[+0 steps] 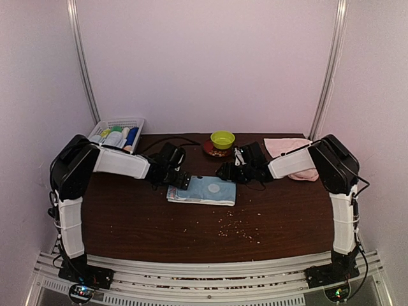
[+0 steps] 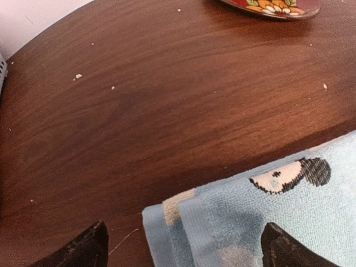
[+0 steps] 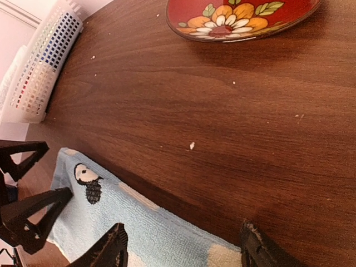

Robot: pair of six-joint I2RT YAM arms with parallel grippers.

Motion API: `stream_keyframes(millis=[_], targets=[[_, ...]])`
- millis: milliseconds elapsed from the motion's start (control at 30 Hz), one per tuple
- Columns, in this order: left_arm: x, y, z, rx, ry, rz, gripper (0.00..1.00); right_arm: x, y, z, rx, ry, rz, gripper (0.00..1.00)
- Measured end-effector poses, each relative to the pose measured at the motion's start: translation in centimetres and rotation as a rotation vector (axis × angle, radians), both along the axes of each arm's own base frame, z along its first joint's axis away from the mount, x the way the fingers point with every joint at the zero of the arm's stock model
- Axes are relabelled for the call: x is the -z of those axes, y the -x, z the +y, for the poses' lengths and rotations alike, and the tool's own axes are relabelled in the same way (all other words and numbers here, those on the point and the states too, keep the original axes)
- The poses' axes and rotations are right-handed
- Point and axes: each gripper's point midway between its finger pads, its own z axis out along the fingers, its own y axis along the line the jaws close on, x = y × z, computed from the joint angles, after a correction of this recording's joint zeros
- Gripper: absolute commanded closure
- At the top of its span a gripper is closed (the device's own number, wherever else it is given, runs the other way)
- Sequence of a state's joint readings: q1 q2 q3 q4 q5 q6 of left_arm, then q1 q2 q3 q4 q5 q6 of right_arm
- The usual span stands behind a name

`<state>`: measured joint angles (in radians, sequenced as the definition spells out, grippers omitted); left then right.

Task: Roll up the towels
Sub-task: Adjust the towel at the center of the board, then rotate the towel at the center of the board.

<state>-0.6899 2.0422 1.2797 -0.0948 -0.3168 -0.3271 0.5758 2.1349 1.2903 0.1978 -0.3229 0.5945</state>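
Observation:
The light blue towel (image 1: 203, 190) lies folded flat on the dark table, mid-centre. My left gripper (image 1: 180, 181) is open over its left end; in the left wrist view the towel's folded corner (image 2: 222, 222) lies between the spread fingertips (image 2: 83, 250). My right gripper (image 1: 227, 173) is open over the towel's far right edge; the right wrist view shows the towel (image 3: 117, 217) below the spread fingertips (image 3: 108, 250). The left gripper (image 3: 25, 192) also shows there. The pale pink towel (image 1: 290, 156) lies at the back right, partly under my right arm.
A white mesh basket (image 1: 116, 135) with rolled towels stands back left and shows in the right wrist view (image 3: 39, 72). A green bowl (image 1: 222, 139) sits on a red flowered plate (image 3: 239, 16) at the back centre. Crumbs (image 1: 233, 226) scatter in front of the towel.

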Motion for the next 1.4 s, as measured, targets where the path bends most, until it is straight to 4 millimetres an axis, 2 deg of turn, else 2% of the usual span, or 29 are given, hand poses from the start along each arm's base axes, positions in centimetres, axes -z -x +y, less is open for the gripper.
stream_keyframes(millis=[167,300,433,500,567,833,967,1167,1300,1400], targets=[[-3.4,0.0,0.3,-0.006,0.024,-0.048,0.02,-1.6,-0.1,-1.9,0.03,0.113,-0.046,0.26],[-6.1,1.1,1.2,-0.011,0.066,-0.089,0.02,-3.0,-0.5,-3.7,0.063,0.243,-0.102,0.2],[-6.2,2.9,2.4,-0.012,0.072,-0.085,0.02,-3.2,-0.8,-5.3,0.081,0.404,-0.145,0.05],[-5.6,3.8,2.9,-0.012,0.065,-0.072,0.02,-2.7,-0.4,-5.9,0.074,0.47,-0.145,0.01],[-5.0,5.0,3.2,-0.005,0.058,-0.057,0.02,-2.1,0.3,-6.1,0.048,0.541,-0.145,0.0],[-3.8,8.9,4.8,0.004,0.074,-0.037,0.02,-0.2,2.8,-4.5,-0.049,0.715,-0.154,0.0],[-3.2,9.7,5.5,-0.005,0.083,-0.037,0.02,0.6,3.7,-4.8,-0.053,0.799,-0.145,0.0],[-2.5,10.7,6.8,-0.024,0.082,-0.041,0.02,0.6,5.2,-4.4,-0.058,0.89,-0.168,0.0],[-2.9,10.9,7.6,-0.042,0.084,-0.067,0.02,0.6,7.7,-2.6,-0.103,0.919,-0.191,0.0],[-3.1,11.1,8.1,-0.056,0.082,-0.084,0.02,0.5,11.0,-0.8,-0.173,0.921,-0.2,0.0]])
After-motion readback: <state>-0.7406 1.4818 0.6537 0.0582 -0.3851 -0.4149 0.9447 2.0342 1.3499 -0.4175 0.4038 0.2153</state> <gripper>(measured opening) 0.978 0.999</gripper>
